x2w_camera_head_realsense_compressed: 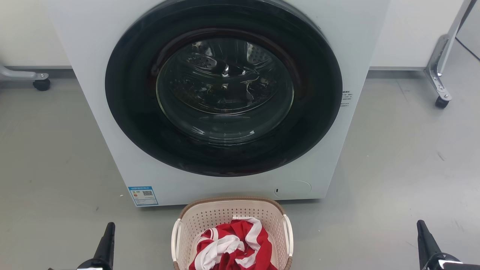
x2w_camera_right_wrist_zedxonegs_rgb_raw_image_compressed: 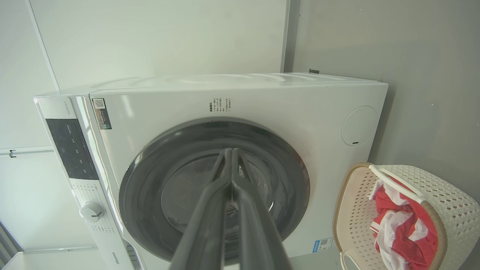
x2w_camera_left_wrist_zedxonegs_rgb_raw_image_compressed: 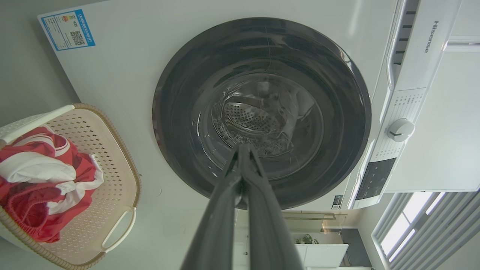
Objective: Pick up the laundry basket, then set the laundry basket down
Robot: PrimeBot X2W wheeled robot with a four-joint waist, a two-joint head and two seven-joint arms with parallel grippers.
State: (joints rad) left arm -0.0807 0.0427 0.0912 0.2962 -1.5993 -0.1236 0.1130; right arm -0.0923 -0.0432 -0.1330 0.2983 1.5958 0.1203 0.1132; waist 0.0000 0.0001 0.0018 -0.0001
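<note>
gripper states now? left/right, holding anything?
Left gripper: closed, holding nothing.
Right gripper: closed, holding nothing.

The cream perforated laundry basket [x2w_camera_head_realsense_compressed: 210,219] with a brown woven rim holds red-and-white striped cloth [x2w_camera_head_realsense_compressed: 234,249]; the washer [x2w_camera_head_realsense_compressed: 330,157] is white.

The left end effector [x2w_camera_left_wrist_zedxonegs_rgb_raw_image_compressed: 243,148] is long, dark, tapered.

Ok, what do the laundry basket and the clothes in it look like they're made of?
Laundry basket: probably matte cream plastic, moulded with rows of small holes; brown rim looks woven, perhaps moulded too. Red-and-white clothes: soft fabric, crumpled into folds.
</note>
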